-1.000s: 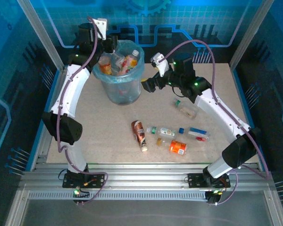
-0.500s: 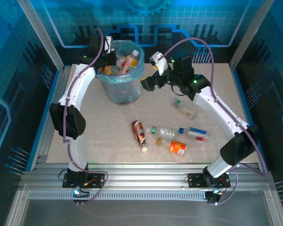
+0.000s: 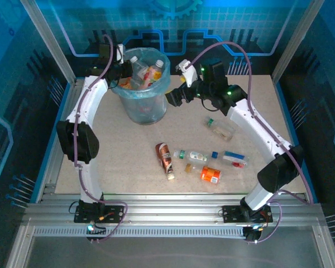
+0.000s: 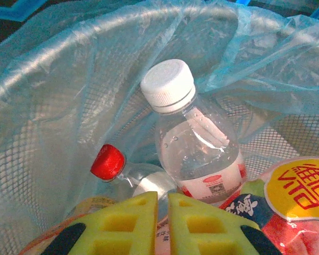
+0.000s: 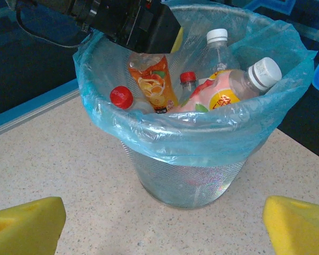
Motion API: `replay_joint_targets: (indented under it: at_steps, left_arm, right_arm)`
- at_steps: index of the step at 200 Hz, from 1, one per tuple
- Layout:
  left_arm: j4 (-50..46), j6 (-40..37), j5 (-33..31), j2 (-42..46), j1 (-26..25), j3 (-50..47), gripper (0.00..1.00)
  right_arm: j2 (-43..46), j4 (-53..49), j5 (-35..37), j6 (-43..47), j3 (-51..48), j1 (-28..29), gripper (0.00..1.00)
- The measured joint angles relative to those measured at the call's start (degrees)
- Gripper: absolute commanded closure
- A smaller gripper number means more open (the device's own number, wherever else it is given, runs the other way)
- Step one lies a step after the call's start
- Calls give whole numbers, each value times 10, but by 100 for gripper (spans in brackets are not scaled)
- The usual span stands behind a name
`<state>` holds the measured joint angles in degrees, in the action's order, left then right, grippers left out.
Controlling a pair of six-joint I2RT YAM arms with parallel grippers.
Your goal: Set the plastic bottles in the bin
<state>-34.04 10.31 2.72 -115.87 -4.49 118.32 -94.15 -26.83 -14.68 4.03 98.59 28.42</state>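
Observation:
The bin [image 3: 146, 106] stands at the back of the table, lined with a light-blue bag [image 5: 202, 133]. Several plastic bottles fill it: a white-capped clear one [image 4: 194, 154], a red-capped one [image 4: 107, 162], an orange-labelled one [image 5: 151, 82]. My left gripper [image 3: 124, 68] sits over the bin's far-left rim, its yellow fingers [image 4: 122, 223] shut; a strip of label shows in the slit, and I cannot tell if it is pinched. My right gripper [image 3: 175, 99] hangs open beside the bin, fingers [image 5: 26, 226] far apart. More bottles lie on the table: brown [image 3: 165, 159], orange-labelled [image 3: 210, 175], green-capped [image 3: 219, 128].
Small bottles [image 3: 193, 156] and a blue-and-red one [image 3: 235, 158] lie mid-table. Aluminium posts and blue panels frame the table. Bare tabletop [image 5: 69, 170] lies between my right gripper and the bin.
The left arm has swung in and its gripper has settled lower over the bin's left rim. The right gripper has barely moved.

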Motion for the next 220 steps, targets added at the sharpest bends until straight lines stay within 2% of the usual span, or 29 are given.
replay_joint_targets:
  at_steps: [50, 72, 105, 127, 154, 199, 210, 220]
  left_arm:
    - [-14, 7, 31, -5, 0, 62, 63]
    - [-4, 2, 38, 21, -5, 69, 56]
    - [12, -40, 35, 97, -59, 52, 47]
    - [43, -103, 31, 178, -139, -16, 40]
    - [92, -175, 54, 280, -231, -151, 33]
    - [131, -263, 146, 366, -292, -347, 24]
    - [129, -290, 168, 374, -304, -378, 21]
    - [124, -313, 188, 382, -315, -400, 19]
  right_arm:
    - [-22, -41, 12, -13, 66, 0, 5]
    - [-19, -58, 26, -23, 79, 0, 6]
    - [14, -97, 49, -46, 59, -1, 5]
    - [60, -128, 57, -60, 14, -12, 6]
    - [122, -158, 64, -64, -69, -35, 6]
    - [179, -200, 76, -68, -200, -36, 14]
    - [183, -198, 86, -66, -222, -17, 12]
    - [185, -192, 100, -60, -243, 22, 12]
